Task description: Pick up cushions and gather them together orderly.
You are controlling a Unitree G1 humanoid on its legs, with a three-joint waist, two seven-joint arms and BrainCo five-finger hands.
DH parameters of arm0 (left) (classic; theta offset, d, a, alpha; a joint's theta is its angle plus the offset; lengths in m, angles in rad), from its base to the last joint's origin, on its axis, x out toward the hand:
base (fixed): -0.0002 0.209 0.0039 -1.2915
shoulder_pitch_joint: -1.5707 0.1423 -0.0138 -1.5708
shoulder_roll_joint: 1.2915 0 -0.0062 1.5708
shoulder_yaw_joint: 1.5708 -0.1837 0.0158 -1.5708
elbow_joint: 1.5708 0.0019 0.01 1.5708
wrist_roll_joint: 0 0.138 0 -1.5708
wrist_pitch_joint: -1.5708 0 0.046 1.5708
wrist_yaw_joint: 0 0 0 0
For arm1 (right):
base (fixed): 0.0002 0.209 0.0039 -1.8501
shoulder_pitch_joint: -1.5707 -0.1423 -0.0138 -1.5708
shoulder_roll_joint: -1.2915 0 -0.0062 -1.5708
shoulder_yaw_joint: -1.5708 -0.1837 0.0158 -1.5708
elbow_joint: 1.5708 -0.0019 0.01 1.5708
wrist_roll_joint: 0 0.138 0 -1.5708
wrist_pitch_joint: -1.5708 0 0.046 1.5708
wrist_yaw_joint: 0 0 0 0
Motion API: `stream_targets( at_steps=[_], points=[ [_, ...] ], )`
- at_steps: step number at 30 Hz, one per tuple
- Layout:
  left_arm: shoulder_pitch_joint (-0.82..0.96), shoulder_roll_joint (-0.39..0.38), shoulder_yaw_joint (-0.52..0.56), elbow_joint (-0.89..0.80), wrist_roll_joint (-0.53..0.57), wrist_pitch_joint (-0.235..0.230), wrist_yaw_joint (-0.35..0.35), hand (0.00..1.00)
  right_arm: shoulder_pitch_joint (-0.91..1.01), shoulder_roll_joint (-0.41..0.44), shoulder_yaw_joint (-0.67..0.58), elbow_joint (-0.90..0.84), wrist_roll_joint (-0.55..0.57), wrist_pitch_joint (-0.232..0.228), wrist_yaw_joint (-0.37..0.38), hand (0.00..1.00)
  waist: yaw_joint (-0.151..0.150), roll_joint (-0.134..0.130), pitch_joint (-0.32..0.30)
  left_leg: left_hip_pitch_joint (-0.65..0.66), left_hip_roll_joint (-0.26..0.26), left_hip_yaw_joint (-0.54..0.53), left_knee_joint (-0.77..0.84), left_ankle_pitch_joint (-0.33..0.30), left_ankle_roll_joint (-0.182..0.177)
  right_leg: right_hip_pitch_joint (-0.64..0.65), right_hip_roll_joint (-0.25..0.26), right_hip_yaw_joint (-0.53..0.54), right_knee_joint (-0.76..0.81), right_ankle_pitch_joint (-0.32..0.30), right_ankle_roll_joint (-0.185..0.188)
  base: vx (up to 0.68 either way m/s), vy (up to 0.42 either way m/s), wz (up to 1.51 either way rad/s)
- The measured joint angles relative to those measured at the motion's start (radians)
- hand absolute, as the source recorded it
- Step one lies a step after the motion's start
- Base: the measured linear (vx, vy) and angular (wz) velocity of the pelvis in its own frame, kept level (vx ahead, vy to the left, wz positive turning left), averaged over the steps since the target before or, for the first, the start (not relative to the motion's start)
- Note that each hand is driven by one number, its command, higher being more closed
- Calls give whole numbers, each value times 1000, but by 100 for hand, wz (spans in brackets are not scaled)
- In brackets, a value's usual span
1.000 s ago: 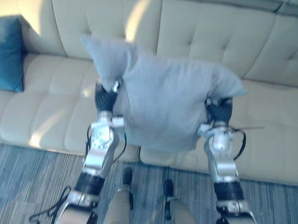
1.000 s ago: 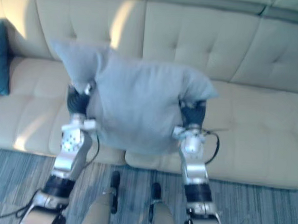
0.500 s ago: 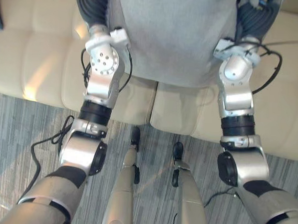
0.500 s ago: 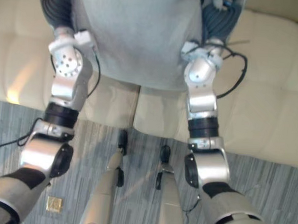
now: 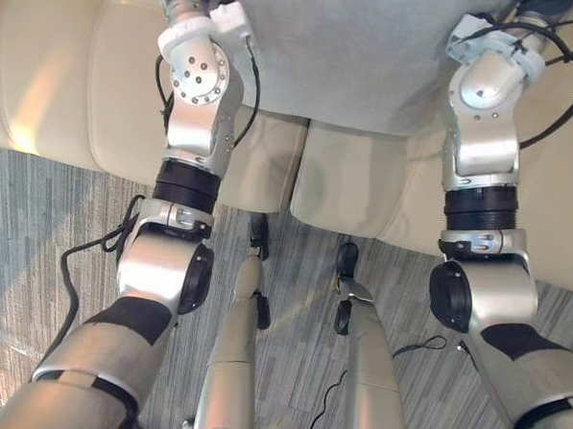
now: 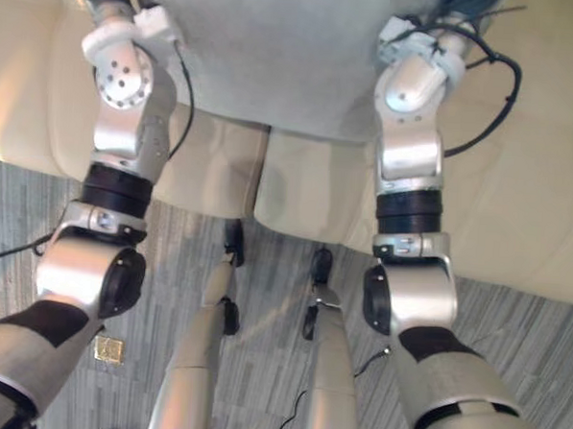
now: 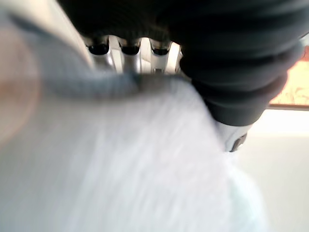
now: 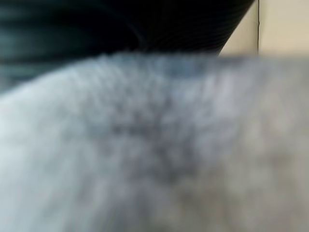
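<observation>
Grey cushion [image 5: 343, 54] over the sofa [image 5: 351, 184] edge — both hands at its sides, left fingers opening; right hand's grip — cannot tell.

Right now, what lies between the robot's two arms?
The grey cushion lies there, reaching from the left arm to the right arm, above the cream sofa. Both eye views show it.

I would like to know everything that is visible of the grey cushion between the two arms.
The grey cushion is plain, soft, slightly fuzzy cloth without pattern. Its lower part hangs between the two arms, in front of the cream sofa, with a nearly straight bottom edge; its top runs past the picture's edge. The left hand meets one side, where the cloth folds, and the right hand the other. Whether it touches the sofa cannot be told.
</observation>
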Motion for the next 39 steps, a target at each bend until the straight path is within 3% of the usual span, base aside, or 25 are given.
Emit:
stream_targets(
  at_steps=[3, 11, 15, 17, 23, 28, 31, 35, 39],
  points=[
    [81, 41, 26, -32, -57, -2, -36, 0, 84, -6, -27, -13, 46, -18, 44, 0, -7, 0, 0, 15, 10, 13, 36, -1, 1, 33, 6, -5, 2, 0, 0, -2, -104, 5],
    [303, 158, 70, -49, -144, -3, -191, 0, 393, -98, -66, -13, 201, -55, 247, 0, -17, -5, -3, 144, 35, 48, 81, -71, 11, 181, 19, -8, -23, -19, -12, -11, -82, -9],
    [498, 169, 84, -110, -143, -6, -240, 0, 574, -97, -80, -20, 274, -78, 322, 0, -19, -14, -10, 209, 42, 52, 76, -80, 13, 256, 26, -8, -59, -24, -4, 44, -57, -5],
    [609, 148, 85, -118, -142, -6, -247, 0, 665, -65, -94, -28, 284, -83, 343, 0, -20, -16, -12, 245, 41, 51, 75, -84, 19, 296, 25, -7, -68, -27, -3, 67, -45, 2],
    [1012, -47, 8, -110, -72, 22, -313, 0, 1049, 142, -90, -105, 306, -97, 414, 0, -16, -30, -25, 454, 24, 79, 70, -129, 10, 503, 10, 14, -101, -56, -4, 115, -52, -4],
    [1197, -162, -30, 67, 35, 74, -383, 0, 1261, 247, -75, 28, 268, -93, 474, 0, -28, -49, -86, 659, 13, 95, 7, -163, -5, 698, 11, 21, -178, -79, 5, 96, -11, -9],
    [1265, -231, 29, 184, 51, 98, -398, 0, 1310, 289, -85, 149, 269, -79, 493, 0, -29, -48, -145, 736, 13, 107, -11, -180, -12, 788, 10, 21, -230, -81, 2, 98, 0, -7],
    [1301, -260, 64, 295, 107, 122, -406, 0, 1323, 330, -95, 264, 266, -70, 510, 0, -28, -37, -192, 824, 8, 117, -35, -197, -18, 887, 10, 25, -291, -71, 10, 127, 19, -6],
    [1301, -265, 110, 331, 142, 138, -407, 0, 1304, 330, -104, 346, 246, -62, 515, 0, -24, -30, -198, 880, 7, 137, -42, -210, -28, 952, 12, 48, -344, -48, 9, 90, 21, -17]
  ],
)
